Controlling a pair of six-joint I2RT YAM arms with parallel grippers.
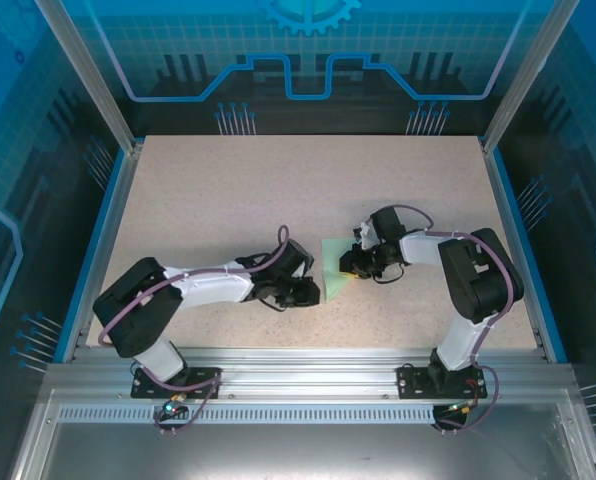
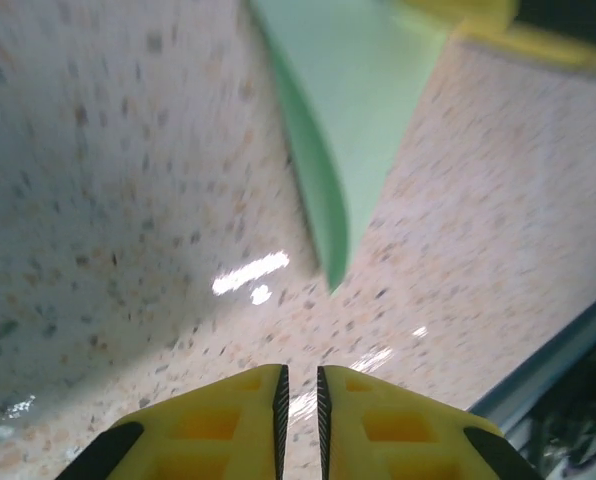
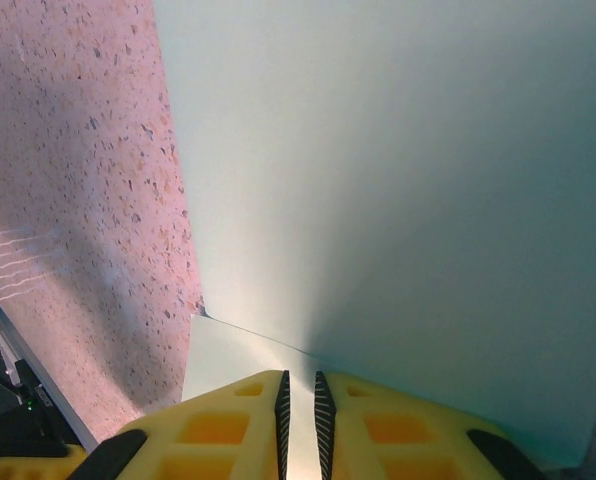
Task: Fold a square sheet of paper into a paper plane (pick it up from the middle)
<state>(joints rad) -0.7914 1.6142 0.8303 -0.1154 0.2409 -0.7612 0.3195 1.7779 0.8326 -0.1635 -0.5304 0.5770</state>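
One speckled table beneath green paper

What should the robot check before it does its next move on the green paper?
1. Left gripper jaws nearly together, nothing between them: ok.
2. Left gripper apart from the green paper: ok.
3. Right gripper down at the paper: ok.
4. Right gripper really pinching the paper: cannot tell.
5. Paper has a fold in it: ok.
6. Fold edges line up neatly: cannot tell.
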